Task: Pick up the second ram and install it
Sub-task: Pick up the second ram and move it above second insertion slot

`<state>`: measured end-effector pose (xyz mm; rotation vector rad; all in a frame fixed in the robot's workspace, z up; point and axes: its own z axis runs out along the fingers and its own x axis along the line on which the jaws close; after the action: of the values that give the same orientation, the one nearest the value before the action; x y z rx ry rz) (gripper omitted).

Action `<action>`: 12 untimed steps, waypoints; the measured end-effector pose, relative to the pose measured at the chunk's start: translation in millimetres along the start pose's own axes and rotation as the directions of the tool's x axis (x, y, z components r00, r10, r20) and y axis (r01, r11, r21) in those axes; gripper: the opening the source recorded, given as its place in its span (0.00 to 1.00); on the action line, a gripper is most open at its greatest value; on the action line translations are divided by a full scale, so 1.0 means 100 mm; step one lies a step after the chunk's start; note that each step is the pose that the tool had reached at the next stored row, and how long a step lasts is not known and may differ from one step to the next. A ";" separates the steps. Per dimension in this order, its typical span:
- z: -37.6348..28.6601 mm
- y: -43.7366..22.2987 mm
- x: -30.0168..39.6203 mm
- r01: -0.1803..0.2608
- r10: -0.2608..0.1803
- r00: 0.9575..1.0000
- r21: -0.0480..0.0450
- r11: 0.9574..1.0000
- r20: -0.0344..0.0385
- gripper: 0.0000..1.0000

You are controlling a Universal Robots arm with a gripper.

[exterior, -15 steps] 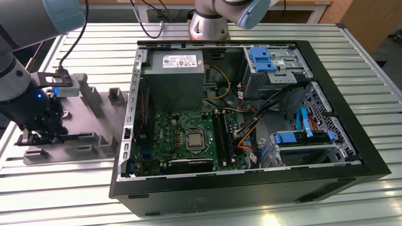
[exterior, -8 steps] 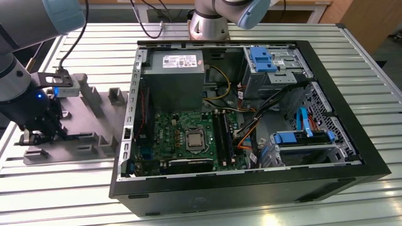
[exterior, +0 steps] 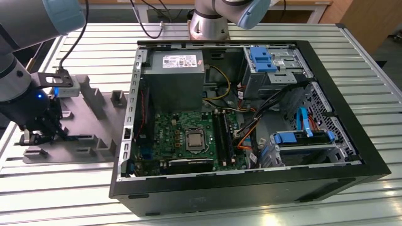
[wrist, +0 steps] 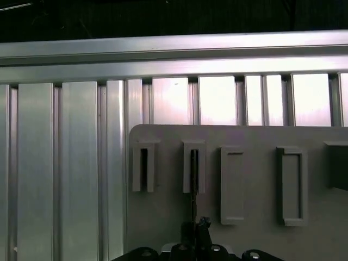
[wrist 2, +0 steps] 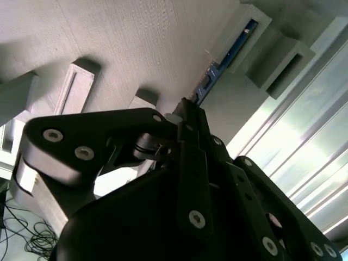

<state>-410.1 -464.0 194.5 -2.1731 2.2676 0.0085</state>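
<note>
1. reaches down at the exterior view's left with the pincer (exterior: 39, 137), low over a grey holder (exterior: 88, 141) and well apart from the open computer case (exterior: 251, 190).
2. grips the ram stick (wrist 2: 225, 51) at its near end: pincer clamped on it in both wrist views, fingers (wrist: 187, 239) drawn together, one on either face of the board.
3. on edge in a narrow slot of the holder: the ram stick, blue-green in the second wrist view, its far end tucked between two raised grey blocks.
4. in the first wrist view, edge-on as a thin dark line from one narrow slot to the pincer; just beside it another narrow slot (wrist: 143, 169), and further along two wider pockets (wrist: 291, 185).
5. flat on the ribbed metal tabletop (exterior: 63, 207): the holder, just beside the case's side wall.
6. inside the case: a green motherboard (exterior: 169, 129) with the processor (exterior: 195, 140) near its middle, long black memory slots (exterior: 223, 134) just beside that, a grey power supply (exterior: 172, 80) next to the board, and blue drive brackets (exterior: 264, 59) toward the exterior view's right.
7. not yet seated in the motherboard: ram stick outside the case, well apart from the memory slots.
8. black cables (exterior: 150, 23) trailing across the tabletop near the arm's base (exterior: 210, 23).
</note>
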 end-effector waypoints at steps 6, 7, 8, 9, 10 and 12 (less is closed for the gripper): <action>0.000 0.000 0.000 0.046 -0.046 0.999 0.000 0.999 0.000 0.14; 0.000 0.000 0.000 0.046 -0.046 0.999 0.000 0.999 0.000 0.14; 0.000 0.000 0.000 0.046 -0.046 0.999 0.000 0.999 0.000 0.14; 0.000 0.000 0.000 0.046 -0.046 0.999 0.000 0.999 0.000 0.14; 0.000 0.000 0.000 0.046 -0.046 0.999 0.000 0.999 0.000 0.14; 0.000 0.000 0.000 0.052 -0.052 0.999 0.000 0.999 0.000 0.14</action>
<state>-410.1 -464.0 194.4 -2.2313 2.2105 0.0085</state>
